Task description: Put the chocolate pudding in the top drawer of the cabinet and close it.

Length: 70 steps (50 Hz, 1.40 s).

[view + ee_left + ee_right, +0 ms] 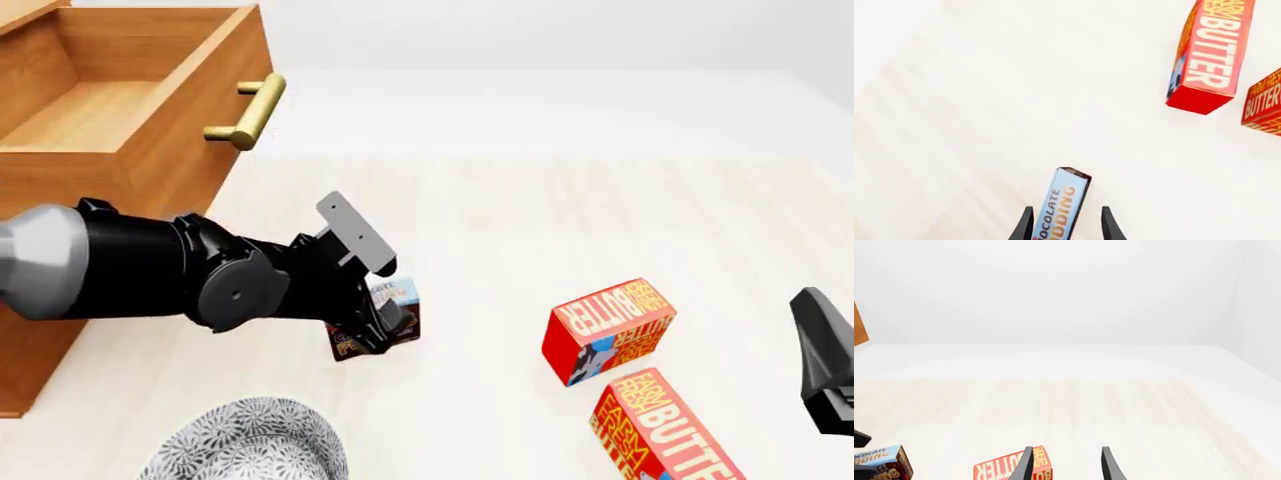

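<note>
The counter [561, 220] is seen bearing the cabinet [80, 330] at its left, whose top drawer [147, 110] is pulled open, presumably to receive the box. Right of the cabinet, two BUTTER boxes [610, 330] are left lying. The left claw [387, 318] is open at the chocolate pudding [395, 300], which lies just right of the cabinet, below the open drawer and on the counter. The right claw [1066, 465] is held parted and empty, far right of the cabinet.

Two red butter boxes [610, 329] [663, 432] lie close together toward the worktop's [534, 220] near right side. A speckled grey bowl [247, 445] sits at its near edge, left.
</note>
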Each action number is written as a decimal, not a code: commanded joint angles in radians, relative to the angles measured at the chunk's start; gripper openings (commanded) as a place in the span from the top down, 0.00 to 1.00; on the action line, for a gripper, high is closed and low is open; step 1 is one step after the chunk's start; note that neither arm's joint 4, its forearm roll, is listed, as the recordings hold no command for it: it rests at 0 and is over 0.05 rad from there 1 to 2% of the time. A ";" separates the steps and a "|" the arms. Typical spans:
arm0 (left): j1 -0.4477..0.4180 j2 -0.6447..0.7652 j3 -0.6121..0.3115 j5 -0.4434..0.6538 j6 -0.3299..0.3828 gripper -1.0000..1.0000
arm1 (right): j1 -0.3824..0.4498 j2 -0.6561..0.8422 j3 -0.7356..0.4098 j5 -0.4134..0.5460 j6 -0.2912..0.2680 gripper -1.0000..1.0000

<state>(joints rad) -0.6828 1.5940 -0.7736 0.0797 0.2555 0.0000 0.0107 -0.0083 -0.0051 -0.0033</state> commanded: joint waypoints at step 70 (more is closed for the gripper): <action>-0.052 -0.102 -0.011 0.104 -0.101 1.00 | 0.000 -0.003 0.002 0.002 0.000 0.00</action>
<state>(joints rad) -0.7056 1.5717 -0.7626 0.1129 0.1765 -0.0001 0.0087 -0.0068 -0.0044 -0.0032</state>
